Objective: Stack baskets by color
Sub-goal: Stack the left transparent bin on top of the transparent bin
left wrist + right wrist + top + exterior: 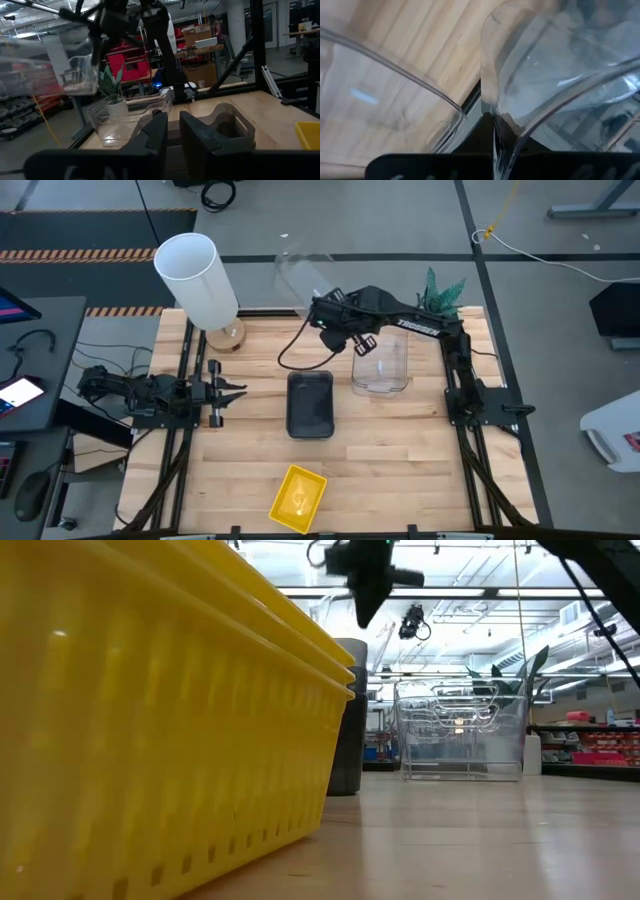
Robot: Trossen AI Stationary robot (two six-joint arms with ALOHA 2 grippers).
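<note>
High view: right gripper pinches rim of clear basket, lifted over table's far edge. Clear stack beside it, grey stack centre, yellow stack near front edge. Left gripper parked at left, holding nothing.

Low view: yellow stack fills foreground; clear stack behind.

Left wrist view: fingers narrowly apart.

Right wrist view: jaws clamped on thin wall. Judgement: light, stiff, slick plastic; rim grip best, may swing.
</note>
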